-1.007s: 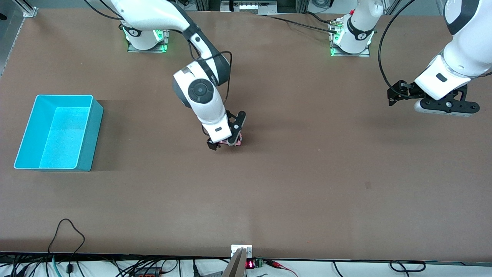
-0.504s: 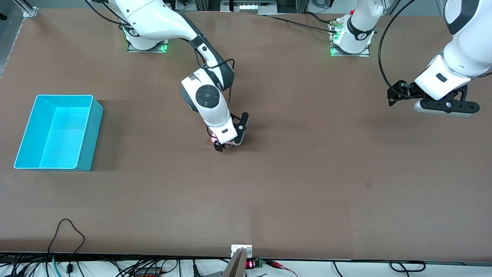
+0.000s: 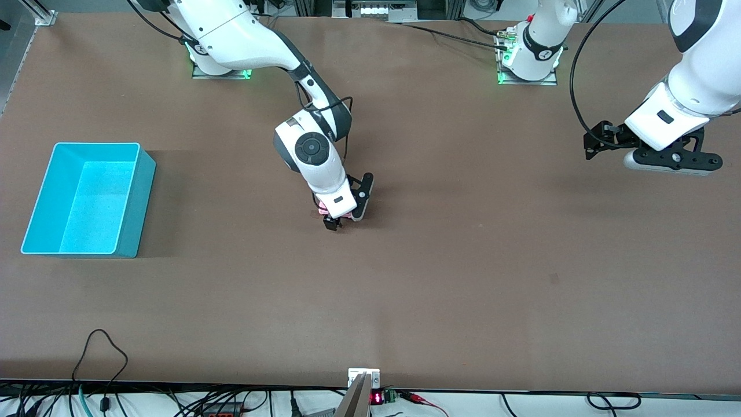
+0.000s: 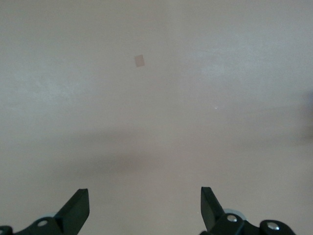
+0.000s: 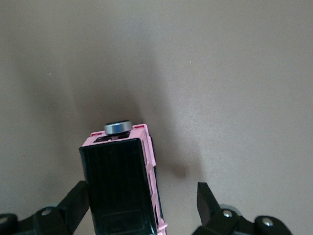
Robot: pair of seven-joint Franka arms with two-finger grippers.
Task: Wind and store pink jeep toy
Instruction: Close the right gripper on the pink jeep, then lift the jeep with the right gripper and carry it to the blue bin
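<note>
Pink jeep toy (image 5: 124, 181) sat on the table's middle, between the right gripper's (image 5: 142, 208) spread fingers (not yet pinched), lengthwise along them. Left gripper (image 4: 144, 208) waited, open, over the left arm's end.

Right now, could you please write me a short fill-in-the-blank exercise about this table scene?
1. The right end effector is down at the pink jeep toy, whose rear roof section is ____.
2. The turquoise bin stands toward the ____ arm's end of the table.
3. The left end effector waits with its fingers ____.

Missing words: black; right; open
</note>
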